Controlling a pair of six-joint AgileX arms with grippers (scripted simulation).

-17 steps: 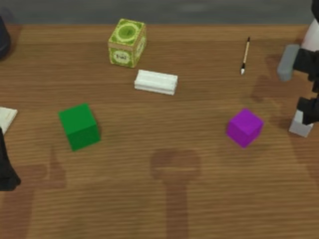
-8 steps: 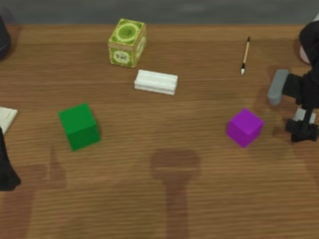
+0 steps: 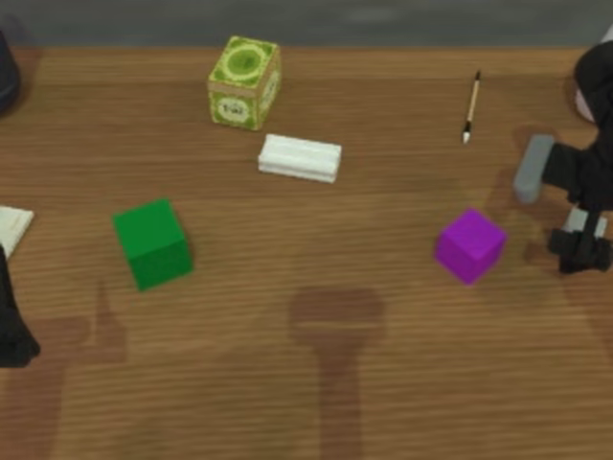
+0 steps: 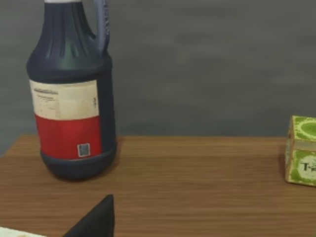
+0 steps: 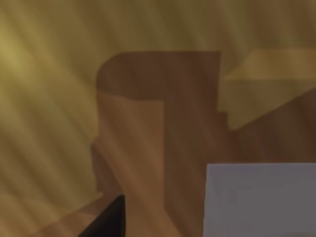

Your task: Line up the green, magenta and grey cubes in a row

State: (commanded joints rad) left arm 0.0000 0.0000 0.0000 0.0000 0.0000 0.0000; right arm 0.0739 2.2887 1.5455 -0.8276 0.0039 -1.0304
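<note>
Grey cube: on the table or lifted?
Cannot tell. In the top view the right gripper covers most of the grey cube; the right wrist view shows no contact line.

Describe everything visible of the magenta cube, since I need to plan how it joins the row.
The magenta cube is a plain, vivid magenta-purple block with matte, unmarked faces. In the top view it sits flat on the wooden table, right of centre, turned so one corner points toward the near edge. Its top face looks lighter than its sides. Nothing touches it: the right gripper is beside it toward the table's right edge, apart from it, and the green cube lies far off on the left.
</note>
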